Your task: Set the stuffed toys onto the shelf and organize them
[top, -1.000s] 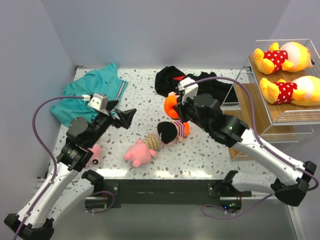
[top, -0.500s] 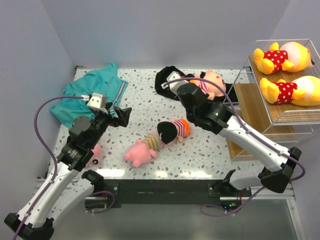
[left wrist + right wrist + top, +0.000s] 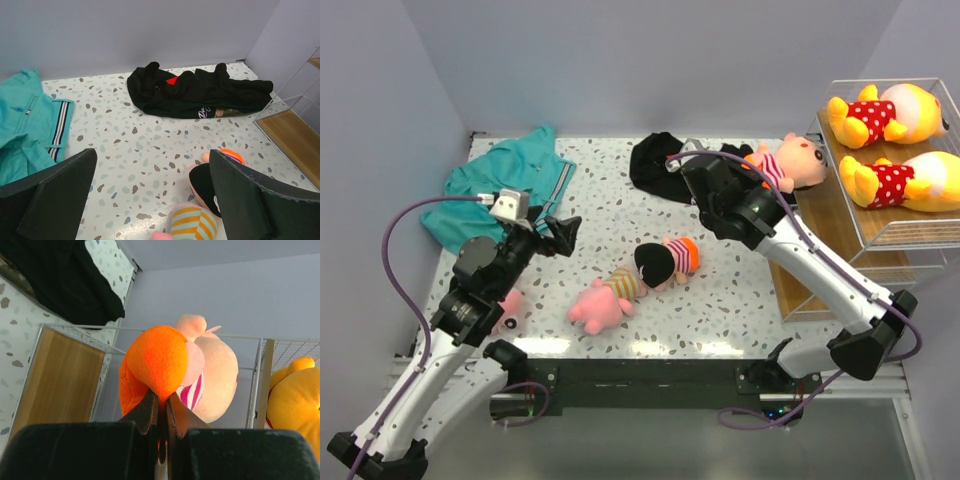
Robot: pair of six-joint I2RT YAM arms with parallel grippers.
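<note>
Six stuffed toys (image 3: 885, 112) (image 3: 910, 180) (image 3: 790, 165) (image 3: 660, 262) (image 3: 600, 305) (image 3: 510, 305), two garments (image 3: 500, 185) (image 3: 655, 165), one shelf (image 3: 820, 212)

Pink toy (image 3: 510, 304) half hidden under left arm (image 3: 480, 282)

Yellow-orange bears (image 3: 912, 108), red white-dotted tops (image 3: 892, 185)

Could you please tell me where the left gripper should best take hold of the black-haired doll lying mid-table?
Probably its striped torso, from above, jaws across the body: the black-haired doll lies flat, the torso is slimmer than the round head, and that end lies clear of the pink pig by its head.
</note>
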